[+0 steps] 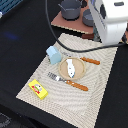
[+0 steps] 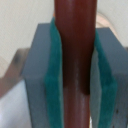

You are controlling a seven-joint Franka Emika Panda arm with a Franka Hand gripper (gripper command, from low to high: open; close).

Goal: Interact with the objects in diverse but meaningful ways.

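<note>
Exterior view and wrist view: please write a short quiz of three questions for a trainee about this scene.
1. True or false: the gripper is shut on the sausage.
2. Multiple choice: in the exterior view, where is the yellow packet? A) on the plate B) on the placemat, near a corner C) inside the blue cup
3. Fill in: on the plate lies a small ____ piece.

Key: 1 true; 2 B; 3 white.
</note>
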